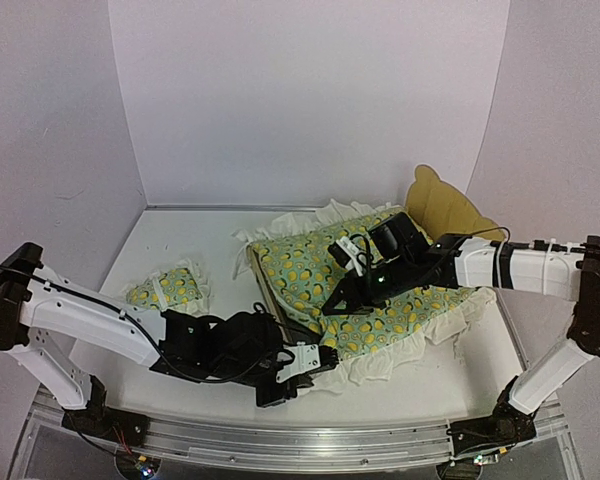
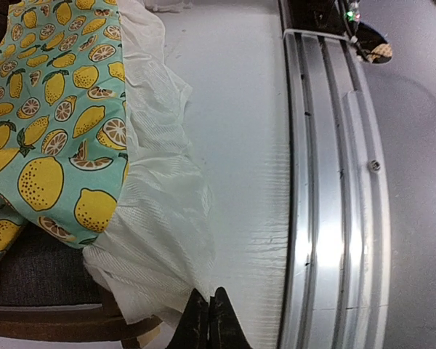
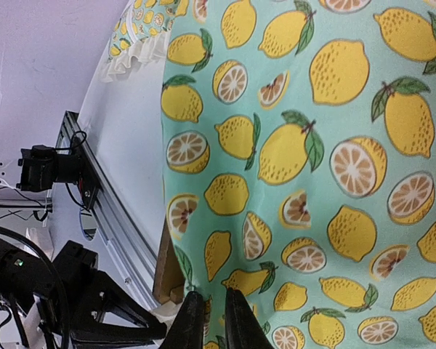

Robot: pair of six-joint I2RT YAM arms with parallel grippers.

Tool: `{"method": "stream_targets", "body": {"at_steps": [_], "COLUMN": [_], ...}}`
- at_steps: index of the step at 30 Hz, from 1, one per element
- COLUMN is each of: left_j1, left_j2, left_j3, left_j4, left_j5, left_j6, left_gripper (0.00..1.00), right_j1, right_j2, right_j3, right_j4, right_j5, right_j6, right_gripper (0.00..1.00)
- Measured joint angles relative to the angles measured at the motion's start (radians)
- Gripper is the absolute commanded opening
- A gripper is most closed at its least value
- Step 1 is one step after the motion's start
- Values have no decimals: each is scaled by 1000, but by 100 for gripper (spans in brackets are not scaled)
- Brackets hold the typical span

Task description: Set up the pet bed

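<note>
Bed (image 1: 442, 205) sat right of centre on table (image 1: 180, 240), headboard at the far end, mostly under quilt (image 1: 305, 270). Left gripper (image 2: 208, 320) was fully closed at the quilt's near ruffle; could not tell if fabric was pinched. Right gripper (image 3: 214, 320) was over the quilt top, jaws slightly parted, gripping nothing visible.

No word, number or brand can be read in any of the three views. In the top view a small white bracket (image 1: 302, 357) sits on the black housing at the end of the left arm, and a white bracket (image 1: 352, 250) sits on the end of the right arm. No print can be made out on them. The quilt (image 3: 334, 145) carries only a print of whole and sliced lemons with green leaves, clear in both wrist views, with no lettering in the pattern.
</note>
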State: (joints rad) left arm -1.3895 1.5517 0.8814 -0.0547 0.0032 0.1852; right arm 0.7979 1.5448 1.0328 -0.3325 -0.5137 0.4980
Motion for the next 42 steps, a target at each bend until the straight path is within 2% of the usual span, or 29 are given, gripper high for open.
{"method": "stream_targets", "body": {"at_steps": [6,11,13,14,17,21,24,25,29,32,38,42], "left_j1": [2,7,12,12,13,25,76,100,200,280,442,529], "left_j2": [-32,23,55,66,74,21,-128,-184,-355,-419,-411,-408], "left_j3": [-108,-113,-99,-93,-89,-121,-193,-213,-257,-287,-314,-315], "left_j4": [119,166,187,196,207,212,210,211,224,239,236,238], "left_j5": [135,190,210,216,257,311,352,360,380,394,386,366], "left_j6": [-126,-176,-179,-181,-186,-192,-218,-231,-291,-346,-493,-612], "left_gripper": [0,1,10,20,40,52,54,54,54,51,53,56], "right_j1": [41,83,99,104,143,211,236,235,226,225,265,307], "right_j2": [37,84,103,119,164,166,112,82,-42,-74,23,111], "right_j3": [15,19,34,53,106,115,103,99,88,63,10,-4], "right_j4": [1,-4,-29,-53,-92,-119,-140,-150,-163,-140,-89,-19], "right_j5": [3,69,106,126,180,229,254,260,259,234,220,248], "right_j6": [5,25,27,25,16,7,8,9,19,31,63,102], "right_gripper": [14,17,17,18,29,46,51,50,35,19,0,0]}}
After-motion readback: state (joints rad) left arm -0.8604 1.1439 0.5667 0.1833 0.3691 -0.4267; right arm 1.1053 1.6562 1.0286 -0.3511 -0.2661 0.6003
